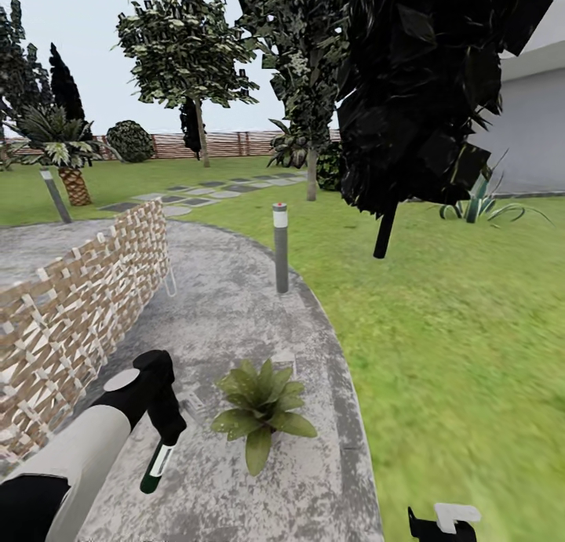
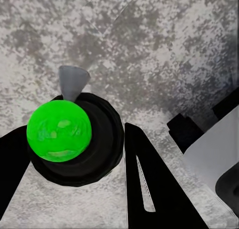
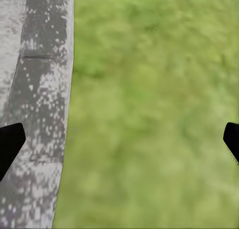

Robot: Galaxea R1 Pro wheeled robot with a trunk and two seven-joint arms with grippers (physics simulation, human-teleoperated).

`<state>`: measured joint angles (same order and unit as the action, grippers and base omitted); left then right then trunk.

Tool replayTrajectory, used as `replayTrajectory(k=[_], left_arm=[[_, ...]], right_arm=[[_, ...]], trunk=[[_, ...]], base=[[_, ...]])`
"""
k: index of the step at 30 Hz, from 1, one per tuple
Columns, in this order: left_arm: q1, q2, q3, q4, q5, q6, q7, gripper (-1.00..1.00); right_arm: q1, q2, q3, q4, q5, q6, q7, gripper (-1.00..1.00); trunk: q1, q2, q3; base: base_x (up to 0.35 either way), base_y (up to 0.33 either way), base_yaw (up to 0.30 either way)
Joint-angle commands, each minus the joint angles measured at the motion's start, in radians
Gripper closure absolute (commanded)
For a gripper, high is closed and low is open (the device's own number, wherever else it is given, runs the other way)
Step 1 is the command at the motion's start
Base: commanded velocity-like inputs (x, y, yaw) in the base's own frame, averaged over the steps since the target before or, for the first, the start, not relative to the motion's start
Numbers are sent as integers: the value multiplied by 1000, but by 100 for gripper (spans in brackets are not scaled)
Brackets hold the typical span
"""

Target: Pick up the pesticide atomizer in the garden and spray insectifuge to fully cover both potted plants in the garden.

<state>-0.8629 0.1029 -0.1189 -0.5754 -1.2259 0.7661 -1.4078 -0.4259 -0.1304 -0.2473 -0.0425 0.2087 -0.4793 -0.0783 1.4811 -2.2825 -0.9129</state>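
My left gripper (image 1: 166,421) is shut on the pesticide atomizer (image 1: 155,465), a slim dark-green bottle with a white label that hangs down over the paving. In the left wrist view the atomizer (image 2: 59,132) sits between the black fingers (image 2: 149,184), showing a bright green round end, a dark body and a grey nozzle. A potted plant (image 1: 263,410), a low rosette of broad green leaves, stands on the paved circle just right of the bottle. My right gripper (image 1: 443,522) hangs low at the lawn's edge. In the right wrist view the right gripper (image 3: 119,144) is wide open and empty.
A woven lattice screen (image 1: 78,299) runs along the left of the grey paving (image 1: 227,307). A grey bollard light (image 1: 280,248) stands at the paving's rim. Lawn (image 1: 439,330) spreads right, with a dark tree (image 1: 408,95), a striped agave (image 1: 479,201) and a slat fence (image 1: 227,143) behind.
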Motion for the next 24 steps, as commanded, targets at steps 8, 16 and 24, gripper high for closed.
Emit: replayTrajectory(k=[8,16,24], left_arm=[[-1,-1,-3,-1,-4,12,-8,100],[-1,-3,-4,-1,-4,12,-8,100],[-1,-4,-4,-1,-4,12,-7,100]], right_arm=[[-1,0,-6,1,11,-3,-5,-100],[-1,0,-6,1,11,-3,-5,-100],[-1,0,-5,1,11,-2,-5,-100]], trunk=[[0,0,-1],[0,0,-1],[0,0,-1]], base=[[104,-246,23],[-86,-249,14],[-192,-208,235]])
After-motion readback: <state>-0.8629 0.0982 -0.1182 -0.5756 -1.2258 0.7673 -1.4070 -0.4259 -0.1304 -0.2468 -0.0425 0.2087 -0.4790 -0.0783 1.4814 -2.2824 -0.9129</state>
